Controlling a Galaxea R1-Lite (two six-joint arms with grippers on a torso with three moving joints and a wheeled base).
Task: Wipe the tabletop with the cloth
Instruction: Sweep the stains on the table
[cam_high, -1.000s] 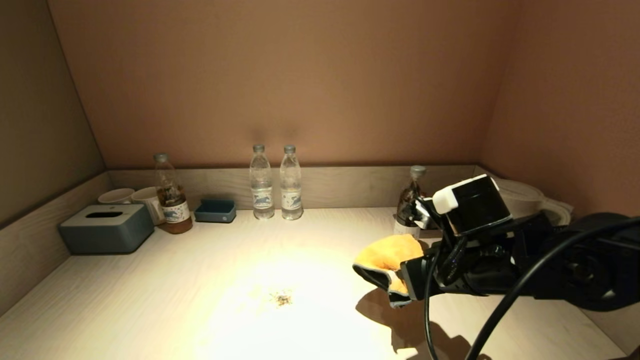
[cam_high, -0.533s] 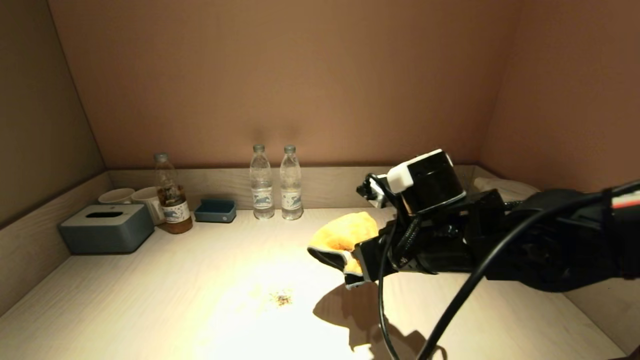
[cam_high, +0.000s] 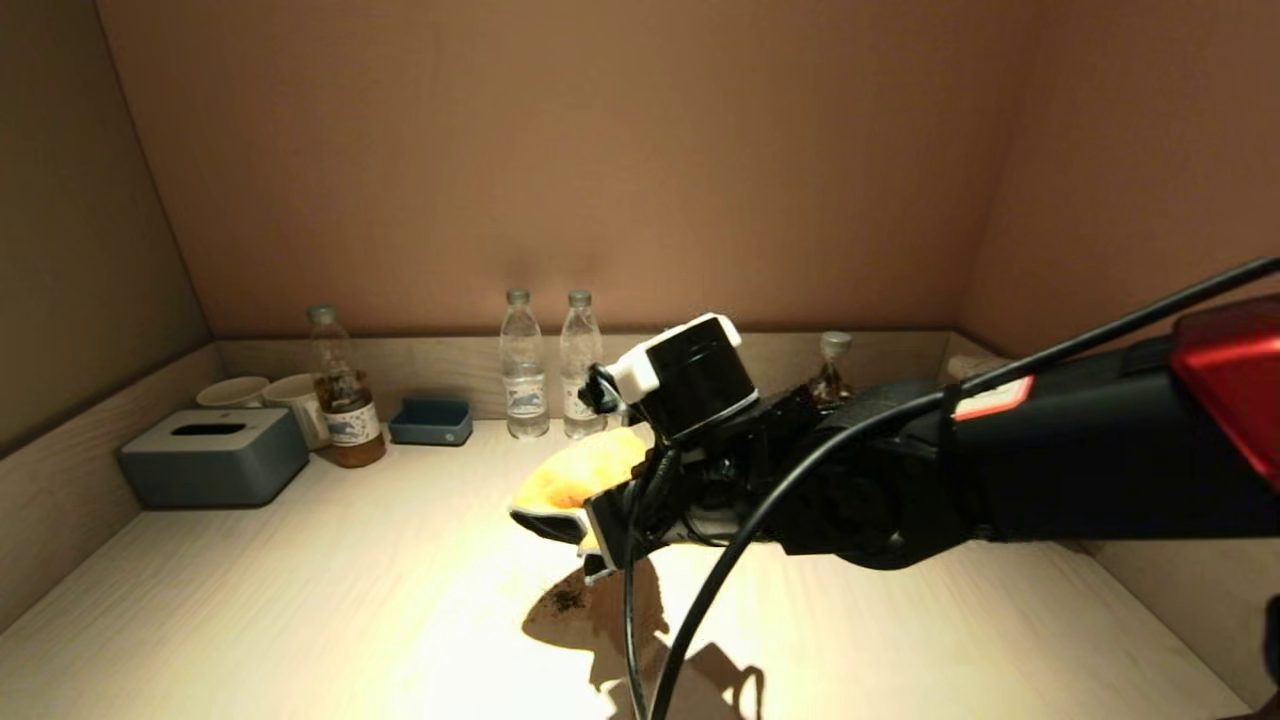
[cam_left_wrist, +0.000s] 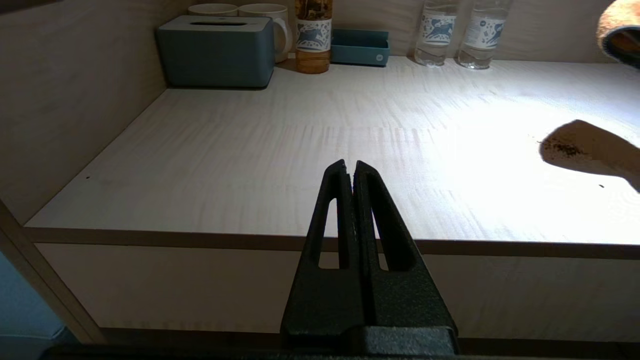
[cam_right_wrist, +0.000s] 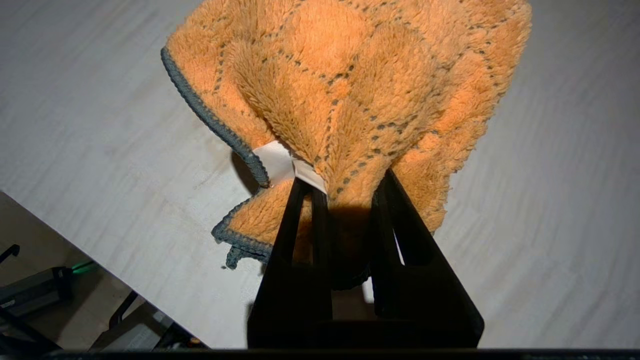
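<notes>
Reaching in from the right of the head view, the right gripper (cam_high: 600, 535) holds the cloth (cam_high: 575, 480) above the middle of the worktop (cam_high: 300, 600), its jaws pinching a bunched fold of it. The cloth hangs clear of the surface and throws a dark shadow in the lower centre of the frame, over a small patch of crumbs (cam_high: 568, 600).

A low raised rim (cam_high: 700, 365) runs along the back and both sides of the worktop. Along the back rim in the upper left stand a tissue box (cam_high: 212, 455), two cups (cam_high: 265, 392), a brown bottle (cam_high: 343, 405), a small blue tray (cam_high: 431, 421) and two water bottles (cam_high: 552, 370); another bottle (cam_high: 830, 365) shows behind the arm. The wide lower left part of the surface lies bare.

The right wrist view shows what the head view hides: the white label (cam_right_wrist: 277, 162) and grey-blue edging just beside the jaws. Only the left wrist view shows the left gripper (cam_left_wrist: 352, 172), parked in front of the near edge of the worktop, its jaws pressed together. The cloth peeks in at the upper right corner there.
</notes>
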